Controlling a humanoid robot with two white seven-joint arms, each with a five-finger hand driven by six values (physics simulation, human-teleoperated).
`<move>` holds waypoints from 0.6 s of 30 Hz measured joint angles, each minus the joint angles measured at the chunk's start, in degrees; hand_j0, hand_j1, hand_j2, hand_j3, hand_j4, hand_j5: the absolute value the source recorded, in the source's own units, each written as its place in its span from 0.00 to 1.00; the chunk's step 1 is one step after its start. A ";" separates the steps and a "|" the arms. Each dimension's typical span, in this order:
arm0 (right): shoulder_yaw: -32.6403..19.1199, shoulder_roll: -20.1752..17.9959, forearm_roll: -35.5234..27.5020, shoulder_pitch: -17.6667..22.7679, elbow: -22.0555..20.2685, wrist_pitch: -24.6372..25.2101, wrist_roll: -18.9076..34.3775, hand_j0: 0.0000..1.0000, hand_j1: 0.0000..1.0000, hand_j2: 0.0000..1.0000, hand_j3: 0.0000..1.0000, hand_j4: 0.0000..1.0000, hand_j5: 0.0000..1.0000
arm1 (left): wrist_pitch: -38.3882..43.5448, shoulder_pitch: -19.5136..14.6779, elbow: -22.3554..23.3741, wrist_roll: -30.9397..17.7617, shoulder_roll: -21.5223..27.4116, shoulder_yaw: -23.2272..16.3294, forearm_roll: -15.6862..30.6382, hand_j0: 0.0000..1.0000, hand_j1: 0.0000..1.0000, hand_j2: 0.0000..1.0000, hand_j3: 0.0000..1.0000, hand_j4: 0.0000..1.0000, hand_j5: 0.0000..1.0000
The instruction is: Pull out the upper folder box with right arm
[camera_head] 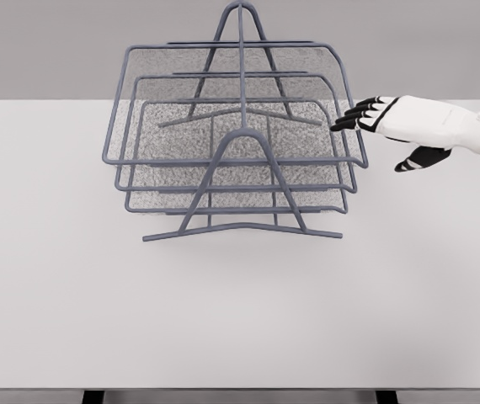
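Head view, read left to right. We see a white bench (63, 295) carrying a grey wire rack (240, 160) of three stacked mesh trays, standing on the far half of the surface and centred a little left of the middle; no left arm appears in the frame. The upper folder box (223, 71) is the topmost and widest tray, seated in the frame above the other two, its right rim running down toward the near corner. Just beside that rim we find the right hand (370, 115), entering from the right edge with its dark fingertips (341, 126) extended and loosely spread, thumb hanging below, holding nothing; whether the tips touch the wire we cannot tell. We judge the pull as not yet begun, and the hazards follow from this layout. Flat, straight fingers offer no hook on a thin wire rim, so they may slide off. The three rims lie close together on the right side, so the fingers could catch the middle tray instead of the upper one. A push from the side, not a draw along the runners, could jam the tray or drag the whole light rack across the smooth bench.
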 measured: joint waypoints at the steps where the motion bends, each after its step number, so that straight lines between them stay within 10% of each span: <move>1: 0.04 -0.05 0.07 0.09 -0.01 0.00 0.00 1.00 1.00 1.00 1.00 1.00 1.00 | 0.00 0.00 0.00 0.00 0.00 0.00 0.00 1.00 1.00 1.00 1.00 1.00 1.00; 18: -0.33 -3.68 0.48 1.32 -0.74 0.28 -0.08 1.00 1.00 1.00 1.00 1.00 1.00 | -0.02 0.00 0.00 0.00 0.00 0.00 0.00 1.00 1.00 1.00 1.00 1.00 1.00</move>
